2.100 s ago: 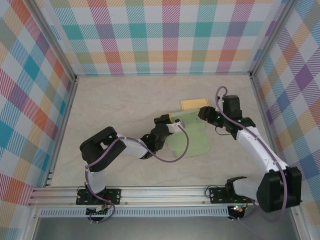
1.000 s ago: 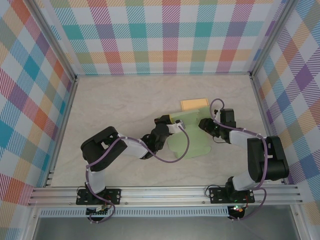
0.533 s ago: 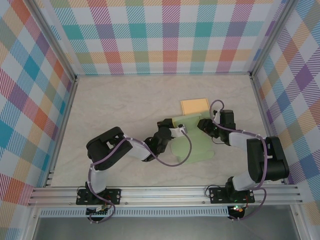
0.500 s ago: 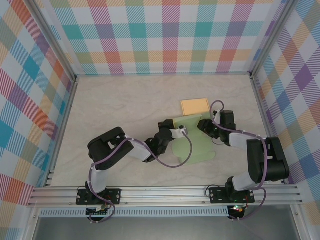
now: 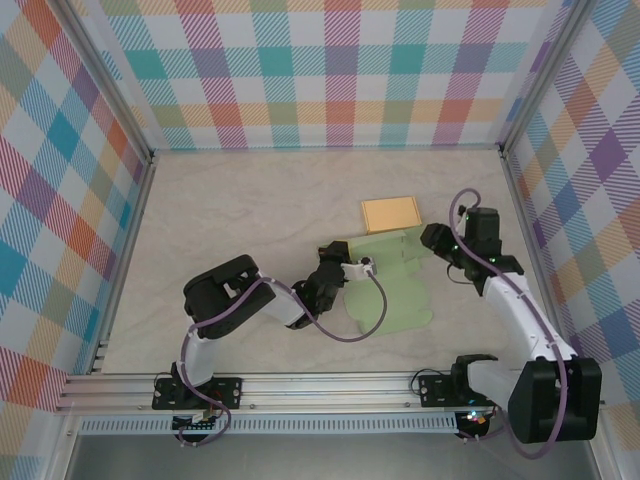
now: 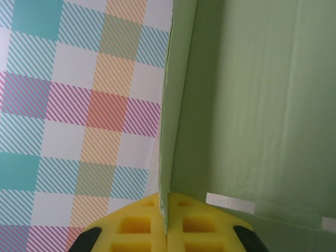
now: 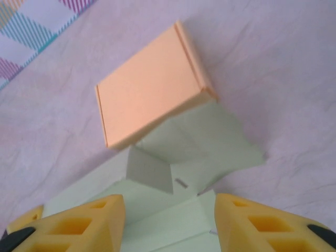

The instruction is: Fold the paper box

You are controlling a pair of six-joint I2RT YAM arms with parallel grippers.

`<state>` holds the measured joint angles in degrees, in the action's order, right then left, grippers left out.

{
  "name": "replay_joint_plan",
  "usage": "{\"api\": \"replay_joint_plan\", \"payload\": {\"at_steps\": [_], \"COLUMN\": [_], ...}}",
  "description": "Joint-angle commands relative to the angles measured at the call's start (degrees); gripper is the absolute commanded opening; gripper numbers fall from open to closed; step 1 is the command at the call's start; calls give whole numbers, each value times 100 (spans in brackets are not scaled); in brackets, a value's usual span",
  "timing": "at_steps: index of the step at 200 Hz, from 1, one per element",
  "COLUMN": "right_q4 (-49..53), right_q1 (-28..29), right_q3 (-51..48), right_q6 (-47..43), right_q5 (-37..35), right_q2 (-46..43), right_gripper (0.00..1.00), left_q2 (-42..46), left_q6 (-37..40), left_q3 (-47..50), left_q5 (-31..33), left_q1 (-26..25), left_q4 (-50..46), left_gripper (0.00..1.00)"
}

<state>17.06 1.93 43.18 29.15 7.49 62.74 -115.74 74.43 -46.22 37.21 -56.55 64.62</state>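
Green paper box (image 5: 400, 290) lies partly flat; left gripper (image 6: 167, 212) is clamped on its raised edge, right gripper (image 7: 169, 216) hangs over it, jaws apart, holding nothing.

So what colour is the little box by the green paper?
The little box is pale orange; the right wrist view shows it best.

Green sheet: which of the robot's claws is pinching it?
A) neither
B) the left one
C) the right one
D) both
B: the left gripper is shut on the edge of the green sheet, while the right gripper hangs open above it.
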Motion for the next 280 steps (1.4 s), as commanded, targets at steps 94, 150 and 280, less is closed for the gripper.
{"api": "replay_joint_plan", "payload": {"at_steps": [94, 150, 280], "right_q4": [1089, 708, -472], "right_q1": [-845, -1139, -1371], "right_q3": [2662, 2590, 1493], "right_q6": [-929, -902, -347], "right_q5": [598, 1704, 3440], "right_q2": [3358, 4130, 3844], "right_gripper": [40, 39, 38], "left_q2": [-322, -404, -651], "left_q6": [1562, 2076, 2514], "left_q3": [-99, -267, -418], "left_q5": [-226, -425, -606], "left_q1": [-75, 13, 423], "left_q4": [1072, 1167, 1283], "left_gripper": [0, 0, 0]}}
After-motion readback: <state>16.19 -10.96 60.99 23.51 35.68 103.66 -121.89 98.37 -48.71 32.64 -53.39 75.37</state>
